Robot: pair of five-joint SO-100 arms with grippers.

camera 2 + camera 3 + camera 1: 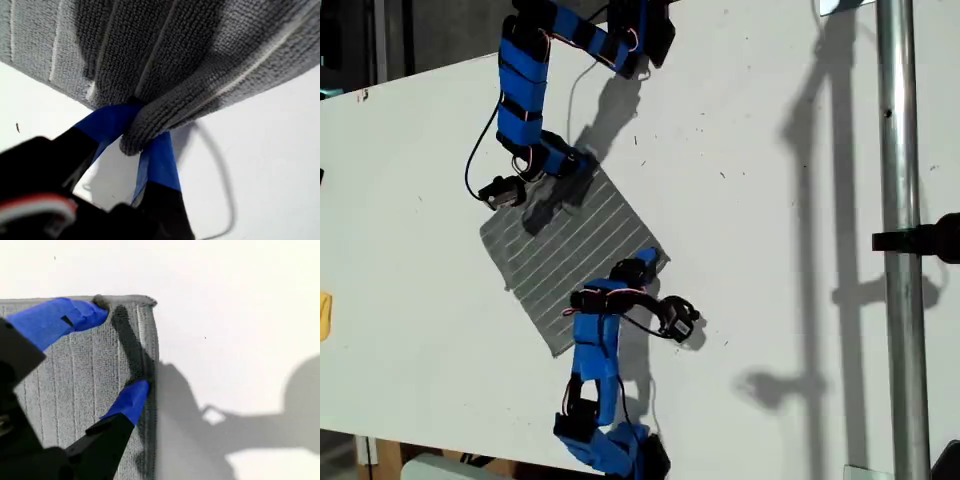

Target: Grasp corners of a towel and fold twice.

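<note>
One towel (575, 255), grey with thin white stripes, lies spread as a diamond on the white desk (770, 250), slightly toward the exterior view's left of centre. In the first wrist view the towel (175, 50) is gathered into folds that run down to one corner (132, 142). The jaws of the first gripper (132, 135) are closed tight on that bunched corner, with its blue-taped fingertips (107, 125) pressed against the cloth. In the second wrist view the towel (90, 370) lies flat. The jaws of the second gripper (122, 347) stand wide apart over another corner (147, 301), holding nothing. In the exterior view, one blue arm (525, 80) reaches the towel's upper corner and another blue arm (598, 350) reaches its right-hand corner; which is first or second cannot be told. A metal pole (900, 240) stands at the exterior view's right, and a small yellow object (325, 315) sits at its left edge.
</note>
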